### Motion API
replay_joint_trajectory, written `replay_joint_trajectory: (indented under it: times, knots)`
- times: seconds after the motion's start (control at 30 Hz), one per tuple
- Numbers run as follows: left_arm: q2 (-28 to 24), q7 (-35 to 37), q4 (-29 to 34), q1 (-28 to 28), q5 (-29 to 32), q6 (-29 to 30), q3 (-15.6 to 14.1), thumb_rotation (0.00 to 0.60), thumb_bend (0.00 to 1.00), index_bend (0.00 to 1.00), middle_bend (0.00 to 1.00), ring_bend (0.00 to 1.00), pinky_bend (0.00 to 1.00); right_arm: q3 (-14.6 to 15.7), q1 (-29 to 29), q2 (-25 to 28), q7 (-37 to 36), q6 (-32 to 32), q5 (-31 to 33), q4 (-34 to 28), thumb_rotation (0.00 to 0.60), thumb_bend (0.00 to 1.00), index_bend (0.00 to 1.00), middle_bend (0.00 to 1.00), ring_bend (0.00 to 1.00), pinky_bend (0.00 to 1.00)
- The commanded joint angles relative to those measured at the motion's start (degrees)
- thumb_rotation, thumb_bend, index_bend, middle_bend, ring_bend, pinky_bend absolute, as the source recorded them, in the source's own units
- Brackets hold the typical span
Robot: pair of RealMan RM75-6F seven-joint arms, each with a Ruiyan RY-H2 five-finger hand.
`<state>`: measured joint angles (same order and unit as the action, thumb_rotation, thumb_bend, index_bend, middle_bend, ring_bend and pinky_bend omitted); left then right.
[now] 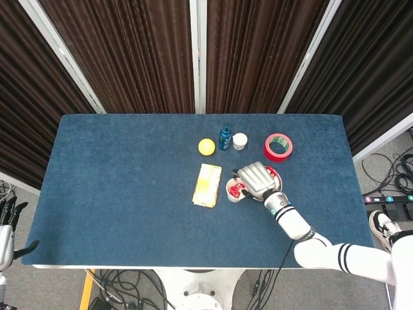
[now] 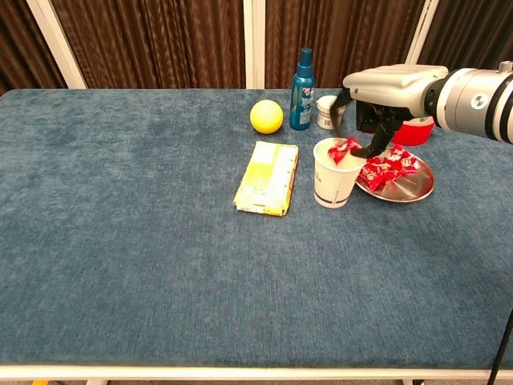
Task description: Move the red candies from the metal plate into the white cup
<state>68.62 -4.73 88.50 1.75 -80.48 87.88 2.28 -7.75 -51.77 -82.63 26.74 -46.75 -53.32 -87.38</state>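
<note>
Now one red candy [image 2: 345, 149] at the mouth of the white cup [image 2: 337, 172], apparently pinched by the right hand [image 2: 377, 112] directly above; long axis unclear. More red candies [image 2: 389, 167] heaped on the metal plate [image 2: 418, 189], just right of the cup. Left hand [image 1: 6, 223] idle, fingers apart, far off at the table's left edge.

R hand [image 1: 256, 178] covers most of the metal plate [image 1: 276, 174] in head view; its forearm is cut off by chest view's R edge. L hand [image 1: 6, 223] is cut by the frame's L edge, open and empty. Jar [image 2: 329, 112] label too small to read.
</note>
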Motion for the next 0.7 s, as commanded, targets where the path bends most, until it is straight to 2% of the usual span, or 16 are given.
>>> replay_joint_trajectory:
  times: [0.03,0.2,0.47,0.57,0.7]
  knots:
    - [0.0,0.0,0.0,0.0,0.0,0.0,-0.1,0.6,0.0,0.22,0.17,0.09,0.16,0.1,-0.1,-0.1,0.0,0.0,0.0,0.0,0.6,0.09,0.24,0.98,0.93,1.0]
    - [0.0,0.3,0.1,0.2,0.0,0.1,-0.1,0.6,0.0,0.22,0.17,0.09,0.16,-0.1,-0.1,-0.1,-0.4,-0.7,0.0,-0.3,0.6,0.06,0.23,0.98,0.93,1.0]
    - [0.3,0.5,-0.5,0.0,-0.2,0.0,0.2,0.6,0.0,0.22,0.17,0.09,0.16,-2.3,2.7,4.8,-4.5,-4.9,-0.7,-1.2,0.6,0.06,0.24,0.98,0.93,1.0]
    - [0.2,0.2,-0.2,-0.1,-0.4,0.1,0.2,0.6,0.0,0.22,0.17,0.09,0.16,-1.2,3.5,6.3,-4.0,-4.7,-0.8,-0.5,0.6,0.08,0.28,0.98,0.93,1.0]
    - [0.1,-0.3,0.3,0.0,-0.3,0.0,0.1,0.6,0.0,0.22,0.17,0.09,0.16,2.0,4.1,5.6,-1.8,-2.9,-0.9,3.0,0.6,0.09,0.33,0.98,0.93,1.0]
